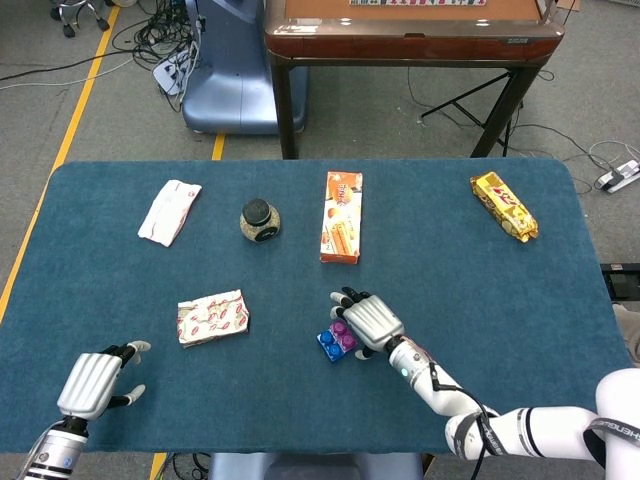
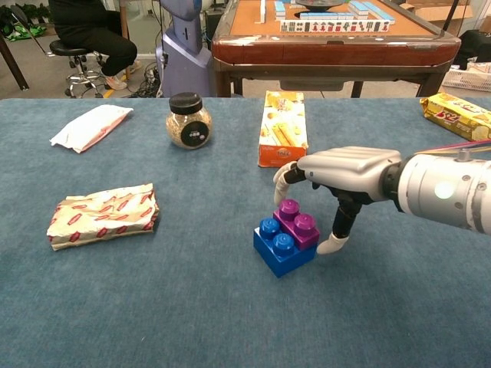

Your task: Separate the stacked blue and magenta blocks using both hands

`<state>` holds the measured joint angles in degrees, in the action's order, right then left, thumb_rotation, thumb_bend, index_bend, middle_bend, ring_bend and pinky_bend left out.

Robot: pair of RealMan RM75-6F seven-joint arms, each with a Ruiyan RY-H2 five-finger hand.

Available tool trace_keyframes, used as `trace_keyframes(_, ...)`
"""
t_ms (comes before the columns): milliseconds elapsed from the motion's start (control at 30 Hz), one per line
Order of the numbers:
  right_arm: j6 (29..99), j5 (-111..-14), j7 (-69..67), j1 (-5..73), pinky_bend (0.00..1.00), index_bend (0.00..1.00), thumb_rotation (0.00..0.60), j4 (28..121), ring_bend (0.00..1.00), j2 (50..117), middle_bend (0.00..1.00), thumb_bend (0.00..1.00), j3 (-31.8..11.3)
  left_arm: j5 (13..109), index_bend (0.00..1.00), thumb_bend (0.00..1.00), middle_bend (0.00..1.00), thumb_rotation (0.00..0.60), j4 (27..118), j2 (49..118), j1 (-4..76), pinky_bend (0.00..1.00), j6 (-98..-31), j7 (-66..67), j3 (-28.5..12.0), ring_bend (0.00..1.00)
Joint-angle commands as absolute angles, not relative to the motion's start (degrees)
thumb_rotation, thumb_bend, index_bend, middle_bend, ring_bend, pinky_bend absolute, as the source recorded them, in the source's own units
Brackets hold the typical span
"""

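Right hand (image 2: 341,180), fingers spread and holding nothing, arched over small magenta studded plastic block (image 2: 298,225) atop blue studded plastic block (image 2: 281,249), near-centre; left hand (image 1: 92,381) open, near-left; separation not begun.

Both hands wear ribbed silver-grey back plates over black finger segments with pale tips — the right hand (image 2: 349,172) and the left hand (image 1: 92,381) alike. The right forearm (image 2: 449,192) is a glossy white cylinder with a small green light — thin coloured wires run along it.

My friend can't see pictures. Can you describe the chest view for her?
A silver robot right hand hovers open over a magenta block stacked on a blue block, on a blue table. Behind sit a jar, an orange box and wrapped snacks.
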<state>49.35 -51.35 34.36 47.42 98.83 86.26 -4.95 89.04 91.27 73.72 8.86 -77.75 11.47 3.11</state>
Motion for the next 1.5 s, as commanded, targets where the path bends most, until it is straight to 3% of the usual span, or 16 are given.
trace_keyframes(33,49.3,-50.9,34.1,47.8,0.23,0.3,0.6,98.7,0.06,86.5,0.11,0.03,-4.9,89.0,0.37,0.21,0.45,0.6,91.2,73.7,8.9,0.69,-77.7,11.5,3.1,0.48)
trace_keyframes(533,49.4,-50.2,31.7,48.9,0.23,0.33,0.6,98.0,0.06,86.5,0.12,0.16,-4.3,89.0,0.37,0.21,0.45,0.6,91.5,73.7,8.9,0.69,-77.6,11.6,3.1,0.48)
trace_keyframes(900,49.7,-50.8,30.1,49.2,0.23,0.45,0.6,97.4,0.06,86.8,0.2,0.28,-3.9,89.0,0.37,0.21,0.45,0.6,91.4,73.9,9.0,0.69,-77.4,11.7,3.2,0.48)
trace_keyframes(1100,51.4,-53.4,27.7,47.8,0.23,0.53,0.6,98.3,0.06,85.9,0.23,0.29,-3.8,89.2,0.37,0.21,0.45,0.6,91.5,74.1,9.3,0.69,-77.2,11.9,3.2,0.48)
trace_keyframes(1500,55.3,-59.7,21.1,44.4,0.23,0.56,0.6,101.0,0.06,81.5,0.22,0.29,-5.1,89.5,0.34,0.21,0.45,0.6,95.2,74.2,11.6,0.69,-76.3,12.6,1.0,0.48)
